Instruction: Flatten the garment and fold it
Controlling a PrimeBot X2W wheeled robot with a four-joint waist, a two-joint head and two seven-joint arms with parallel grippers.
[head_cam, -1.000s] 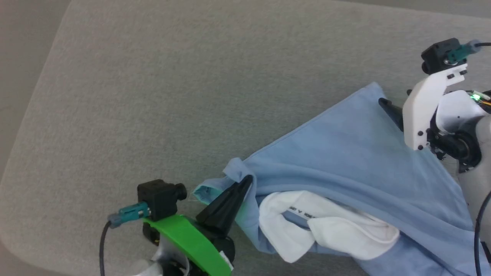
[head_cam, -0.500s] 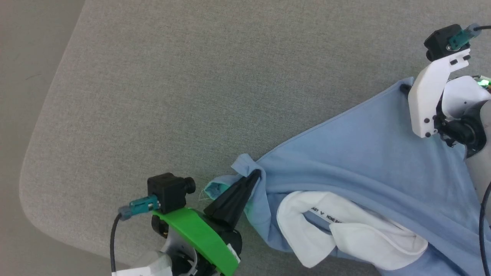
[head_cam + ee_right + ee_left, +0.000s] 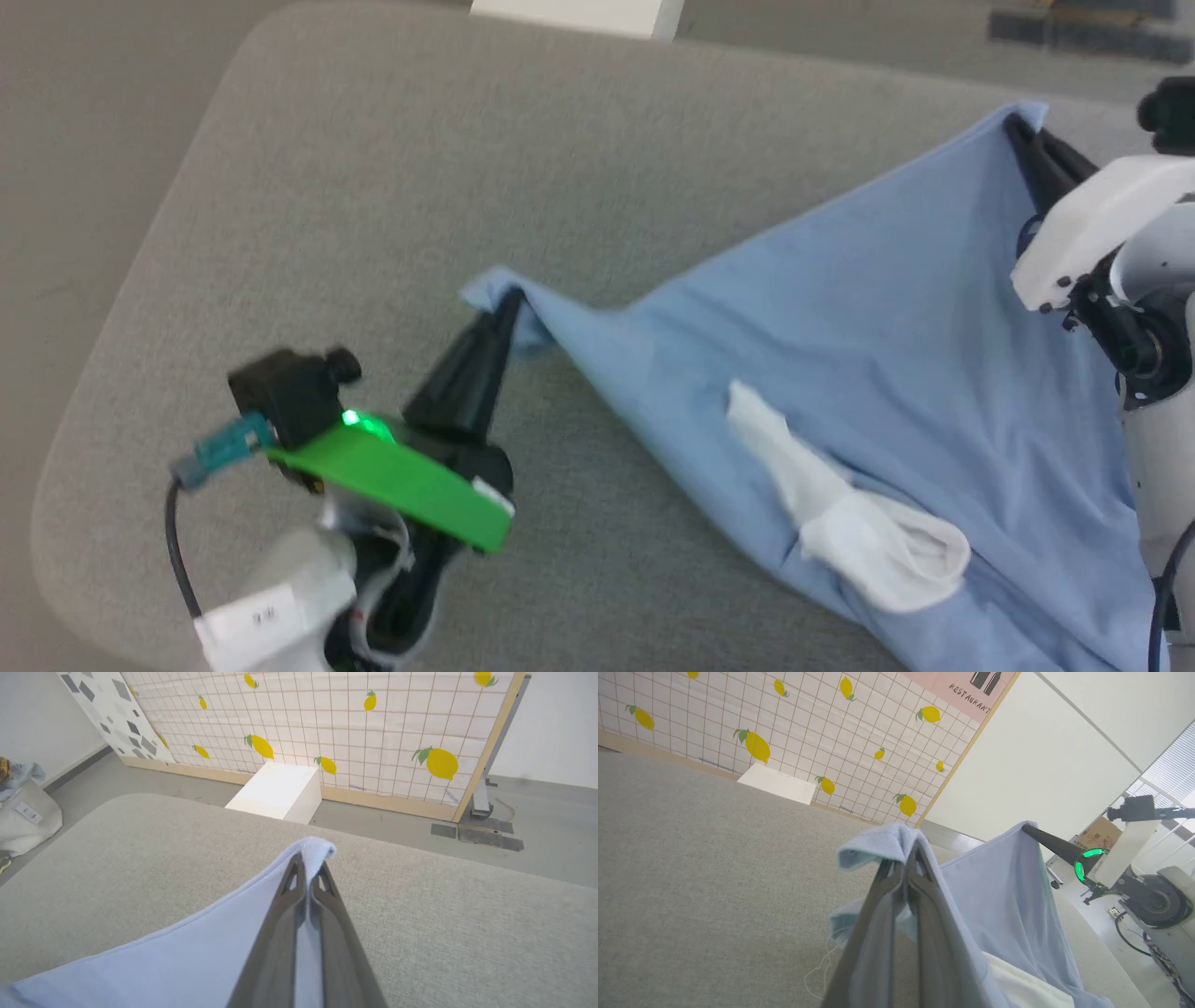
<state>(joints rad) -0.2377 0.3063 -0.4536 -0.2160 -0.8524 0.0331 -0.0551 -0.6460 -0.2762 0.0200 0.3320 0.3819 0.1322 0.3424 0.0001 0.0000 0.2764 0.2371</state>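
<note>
Since a second ago the right gripper has closed on a corner of the garment, and the bunched fabric now stretches out between both arms.

Head view: the left gripper pinches the light blue garment's near-left corner and the right gripper pinches its far-right corner, both with fingers clenched on cloth; the shirt slopes between them over the grey fabric surface, its white collar lining hanging in a fold near the lower edge. Left wrist view: the left gripper's fingers meet on a tuft of blue cloth, with the sheet running to the right gripper before a lemon-print wall. Right wrist view: the right gripper's fingers are shut on the garment's corner above the grey surface, with a white box on the floor beyond.
</note>
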